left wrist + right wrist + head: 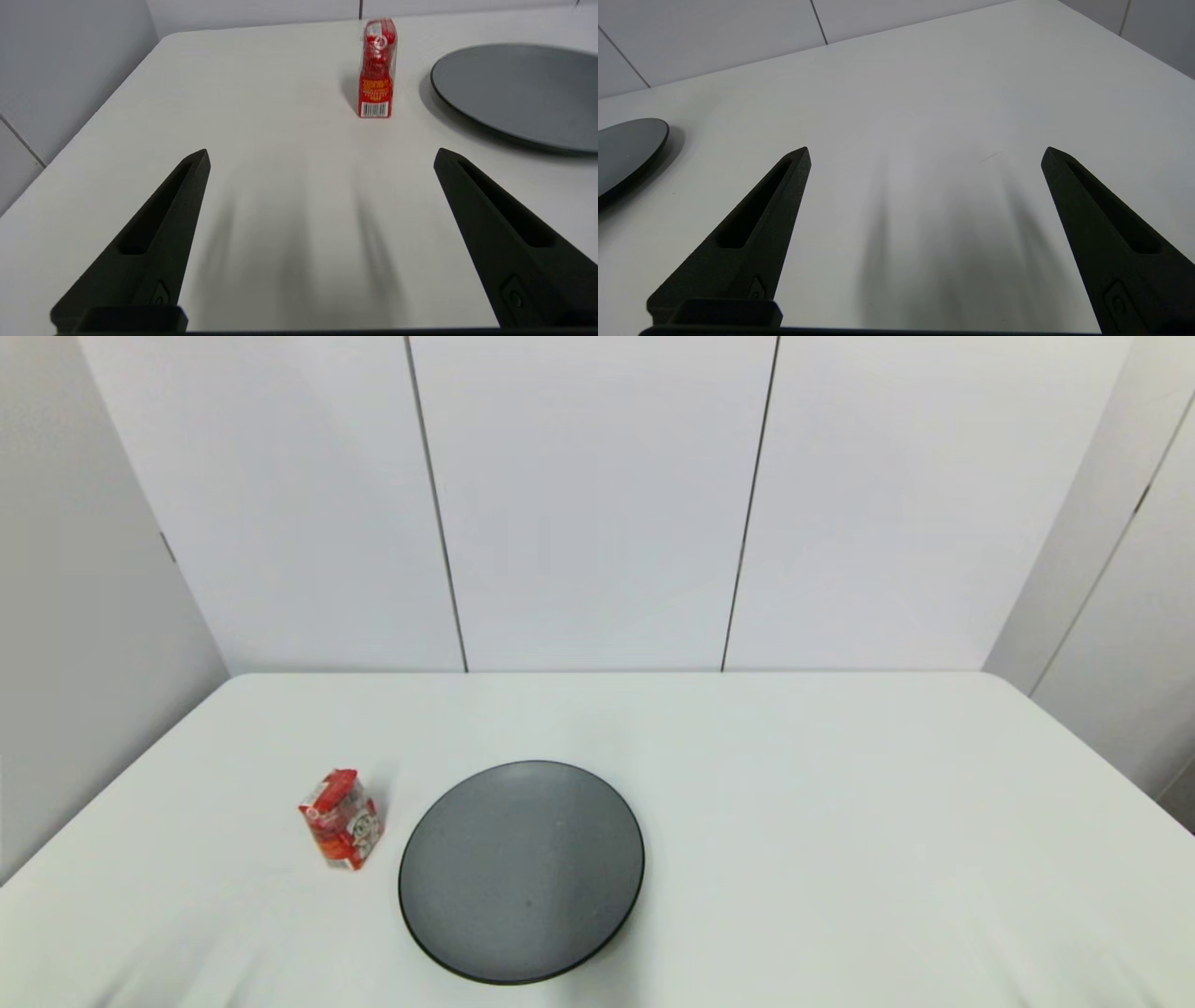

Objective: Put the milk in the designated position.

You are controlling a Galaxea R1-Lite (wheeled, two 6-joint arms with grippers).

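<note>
Milk stands upright just left of the plate, within reach of the left end effector, wide open and empty; the right end effector, also agape, idles right of the plate.

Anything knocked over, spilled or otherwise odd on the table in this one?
Nothing stands out. The milk carton stands upright on the white table, beside the dark grey plate and apart from it. Left gripper and right gripper are open, holding nothing.

Each tool has matte black, tapered, slotted fingers.
</note>
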